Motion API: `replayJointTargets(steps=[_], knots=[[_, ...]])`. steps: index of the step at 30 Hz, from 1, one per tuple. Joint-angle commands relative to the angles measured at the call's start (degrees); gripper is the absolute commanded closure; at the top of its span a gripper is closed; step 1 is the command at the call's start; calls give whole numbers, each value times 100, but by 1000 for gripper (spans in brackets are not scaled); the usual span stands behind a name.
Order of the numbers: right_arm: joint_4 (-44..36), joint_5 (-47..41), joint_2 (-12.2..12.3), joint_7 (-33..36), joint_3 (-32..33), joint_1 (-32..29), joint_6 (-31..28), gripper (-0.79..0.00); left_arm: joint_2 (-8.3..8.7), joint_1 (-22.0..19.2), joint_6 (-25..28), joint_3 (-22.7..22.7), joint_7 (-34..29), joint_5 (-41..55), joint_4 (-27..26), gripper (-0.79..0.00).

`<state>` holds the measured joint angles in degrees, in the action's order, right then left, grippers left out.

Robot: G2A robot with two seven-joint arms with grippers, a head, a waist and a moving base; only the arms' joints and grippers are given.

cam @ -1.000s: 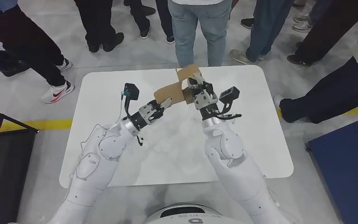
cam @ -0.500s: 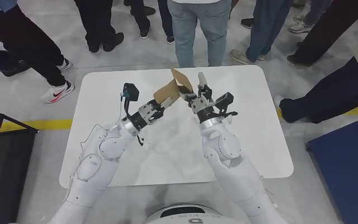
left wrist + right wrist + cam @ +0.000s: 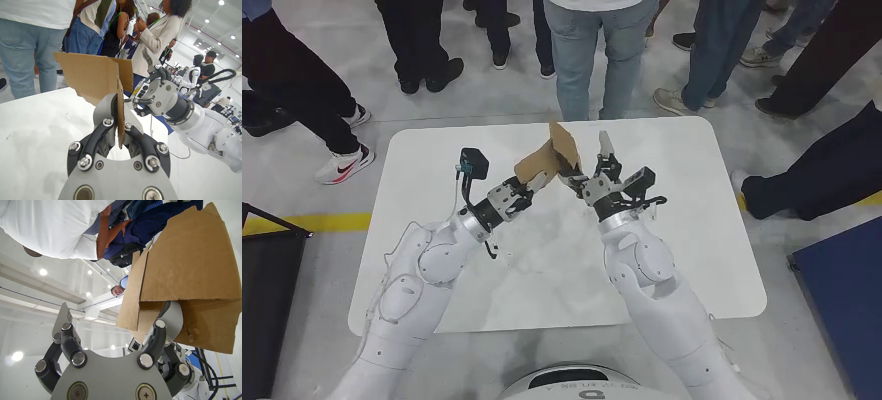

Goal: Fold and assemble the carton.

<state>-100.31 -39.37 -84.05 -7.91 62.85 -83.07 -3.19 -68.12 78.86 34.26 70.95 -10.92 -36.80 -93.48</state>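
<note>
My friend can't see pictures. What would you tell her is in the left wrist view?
The robot's left tool pinches the edge of a partly folded brown cardboard carton, holding it above a white table. The right arm's silver tool sits open just beside the carton.

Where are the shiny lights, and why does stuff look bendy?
Right wrist view: round ceiling lamps glare behind the right gripper; the carton is shaded beneath. Left wrist view: the wide lens curves the ceiling. Top view: even light, no glare on the table.
</note>
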Motion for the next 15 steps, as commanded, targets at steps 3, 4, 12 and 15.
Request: replayJointTargets(steps=[3,4,12,15], knots=[[124,-1591,-92,-334,185,129,92,-785,0,36,0,-10,99,-99,-125,0],[176,-1721,-104,-408,218,174,92,-785,3,41,24,-3,140,-174,-155,0],[325,-4568,-188,-488,600,369,1315,-573,20,118,194,-85,468,-1118,-477,0],[436,-5549,-183,-557,883,424,1767,-600,29,130,258,-86,461,-1140,-495,0]])
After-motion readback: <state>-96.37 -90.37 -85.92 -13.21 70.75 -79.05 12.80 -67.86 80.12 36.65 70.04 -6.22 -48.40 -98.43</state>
